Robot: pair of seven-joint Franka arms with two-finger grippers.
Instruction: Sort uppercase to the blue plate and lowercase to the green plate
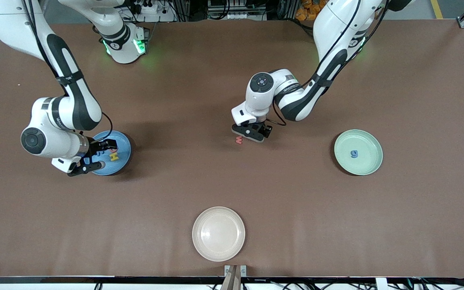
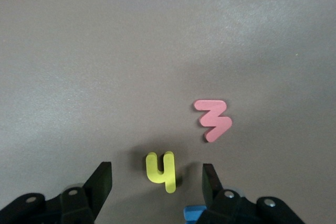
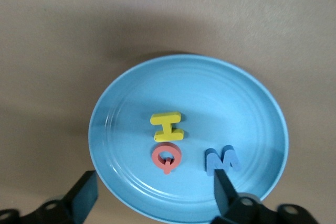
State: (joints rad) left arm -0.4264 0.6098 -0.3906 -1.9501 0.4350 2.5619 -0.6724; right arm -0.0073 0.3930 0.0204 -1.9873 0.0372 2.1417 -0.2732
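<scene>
Hovering over the blue plate (image 3: 131,203), the right claw (image 3: 155,195) has its fingers spread apart and grasps nothing. In this plate lie the yellow H (image 3: 168,126), the red Q (image 3: 167,158) and the blue M (image 3: 221,160) (all three close together). The left claw (image 2: 157,184) is low over the middle of the table (image 1: 232,193), fingers apart on both sides of the yellow h (image 2: 162,170), with the red w (image 2: 212,119) just beside. The blue g (image 1: 354,153) rests in the green plate (image 1: 371,161). A cream plate (image 1: 218,249) sits nearest the front camera.

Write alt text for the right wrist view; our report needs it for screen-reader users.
A blue plate on a brown table holds a yellow H, a red Q and a blue M. The right end effector hangs open above them.
</scene>
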